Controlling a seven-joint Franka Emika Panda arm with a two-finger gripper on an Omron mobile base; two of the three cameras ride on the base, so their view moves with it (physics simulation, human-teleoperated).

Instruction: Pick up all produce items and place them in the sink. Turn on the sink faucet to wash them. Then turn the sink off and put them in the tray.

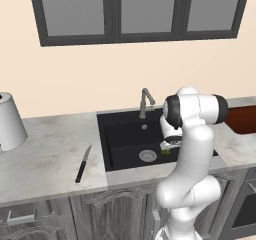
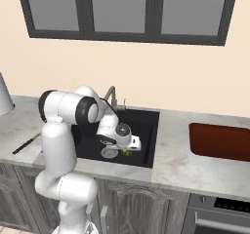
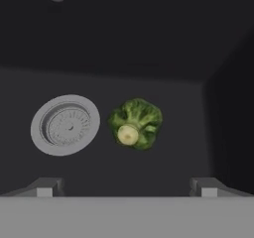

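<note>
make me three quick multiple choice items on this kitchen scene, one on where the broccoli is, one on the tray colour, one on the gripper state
1. Where does the broccoli floret lie?
A. in the tray
B. on the sink floor beside the drain
C. on the counter by the knife

2. What colour is the tray?
A. dark reddish-brown
B. white
C. green

3. How is the gripper?
A. shut on the broccoli
B. shut on the faucet
C. open above the broccoli

Answers:
1 B: the broccoli floret rests on the black sink floor next to the drain.
2 A: the tray on the counter is reddish-brown.
3 C: the gripper shows both fingertips wide apart, the floret lying free below.
</note>
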